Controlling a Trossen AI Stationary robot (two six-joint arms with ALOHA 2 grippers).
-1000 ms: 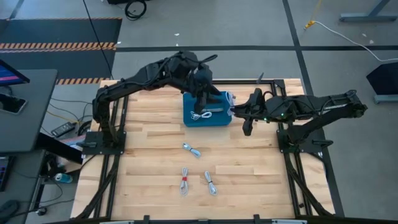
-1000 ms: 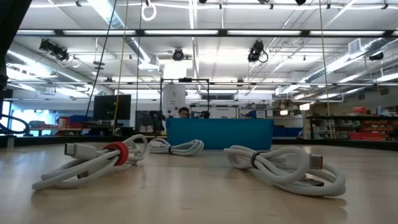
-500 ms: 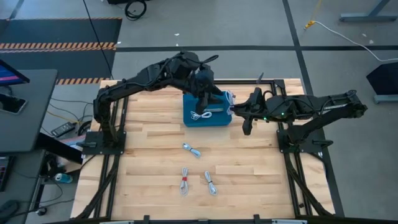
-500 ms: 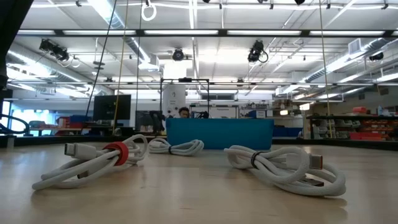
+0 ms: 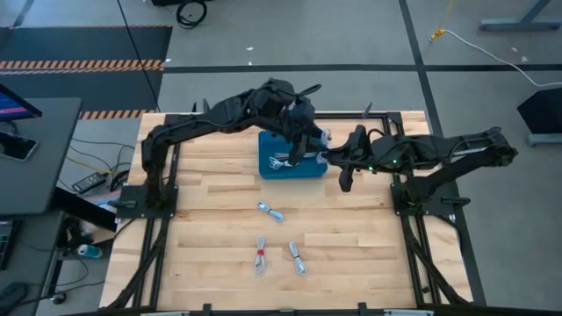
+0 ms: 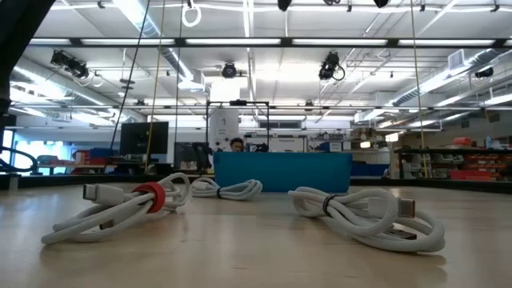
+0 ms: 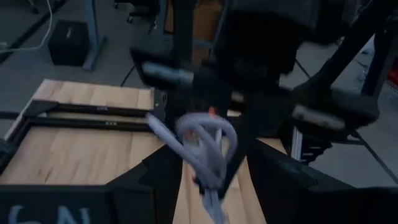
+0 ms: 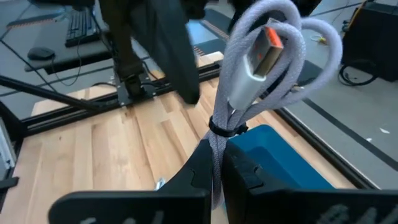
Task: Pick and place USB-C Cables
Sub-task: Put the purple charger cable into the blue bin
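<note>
1. The left arm has swung to the right across the blue bin (image 5: 303, 172). A second ago the left pincer (image 5: 299, 151) hung over the bin's middle; now it sits over the bin's far right part. Its wrist view is smeared, which suggests it is mid-move.
2. In that wrist view a looped cable (image 7: 203, 148) hangs between the left pincer's fingers. It is still part open, not yet clamped on the cable.
3. The right pincer (image 5: 343, 179) has not moved and hovers just right of the bin. It is closed tight on a grey cable (image 8: 261, 59), whose orange-tipped plug points up above the bin's edge.
4. Two coiled cables (image 5: 281, 161) already lie inside the bin.
5. Three loose cables stay untouched on the near part of the counter (image 5: 211, 219). One is nearest the bin (image 5: 270, 211), a red-banded cable (image 5: 260, 255) lies nearer still, and a third (image 5: 298, 257) lies beside it.
6. I judge that both arms are at the handover stage, right to left. One cable is about to change hands, and three pickups remain after that.
</note>
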